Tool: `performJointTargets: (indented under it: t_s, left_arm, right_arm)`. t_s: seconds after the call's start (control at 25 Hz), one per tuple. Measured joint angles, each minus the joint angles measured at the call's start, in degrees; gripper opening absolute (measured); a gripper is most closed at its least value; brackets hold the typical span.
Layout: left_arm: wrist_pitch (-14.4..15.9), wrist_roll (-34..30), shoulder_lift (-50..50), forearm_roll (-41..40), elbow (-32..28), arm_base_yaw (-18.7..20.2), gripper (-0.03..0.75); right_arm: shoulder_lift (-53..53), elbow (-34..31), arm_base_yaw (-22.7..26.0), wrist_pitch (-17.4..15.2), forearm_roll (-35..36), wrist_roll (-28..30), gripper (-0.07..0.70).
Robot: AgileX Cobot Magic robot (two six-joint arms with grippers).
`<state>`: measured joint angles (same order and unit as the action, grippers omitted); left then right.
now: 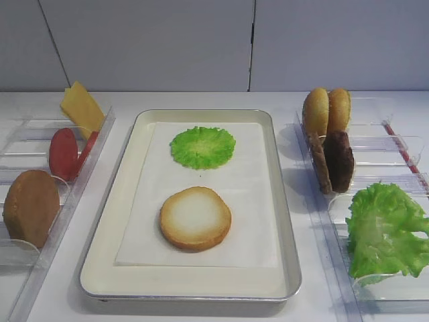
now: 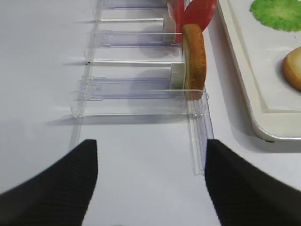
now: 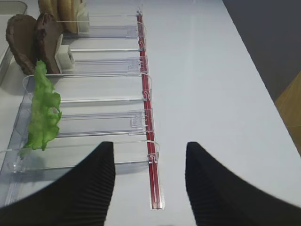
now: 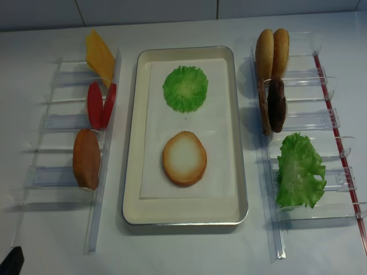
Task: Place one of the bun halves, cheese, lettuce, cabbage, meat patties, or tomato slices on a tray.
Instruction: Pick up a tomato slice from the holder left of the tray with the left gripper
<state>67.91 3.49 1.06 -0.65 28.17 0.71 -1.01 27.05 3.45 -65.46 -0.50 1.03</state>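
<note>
The silver tray (image 1: 201, 290) with its white liner holds a bun half (image 1: 195, 218), pale face up, and a round frilly green cabbage leaf (image 1: 202, 147). In the left holder stand cheese (image 1: 82, 107), tomato slices (image 1: 64, 153) and a brown bun-like piece (image 1: 30, 206). The right holder carries two bun halves (image 1: 326, 111), meat patties (image 1: 333, 161) and lettuce (image 1: 385, 231). My left gripper (image 2: 150, 155) is open over bare table, short of the left holder's near end. Open too, my right gripper (image 3: 149, 155) hangs above the near end of the right holder.
Clear plastic holders (image 4: 63, 123) (image 4: 309, 120) flank the tray. A red strip (image 3: 148, 94) runs along the right holder's outer side. Bare white table lies beyond it and in front of the tray. A grey wall stands behind.
</note>
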Motion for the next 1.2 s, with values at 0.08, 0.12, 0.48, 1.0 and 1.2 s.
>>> performJointTargets:
  t_s: [0.08, 0.12, 0.48, 1.0, 1.2]
  left_arm:
    - [0.00, 0.00, 0.00, 0.00, 0.00, 0.00, 0.471]
    - [0.00, 0.00, 0.00, 0.00, 0.00, 0.00, 0.471]
    - [0.00, 0.00, 0.00, 0.00, 0.00, 0.00, 0.471]
    - [-9.60, -17.12, -19.17, 17.94, 8.68, 0.00, 0.471]
    - [-12.89, -27.49, -34.35, 28.50, 14.20, 0.00, 0.471]
  right_arm:
    - [0.00, 0.00, 0.00, 0.00, 0.00, 0.12, 0.363]
    - [0.00, 0.00, 0.00, 0.00, 0.00, 0.12, 0.363]
    - [0.00, 0.00, 0.00, 0.04, 0.00, 0.12, 0.363]
    - [0.00, 0.00, 0.00, 0.04, 0.00, 0.19, 0.361]
    - [0.00, 0.00, 0.00, 0.04, 0.00, 0.19, 0.360]
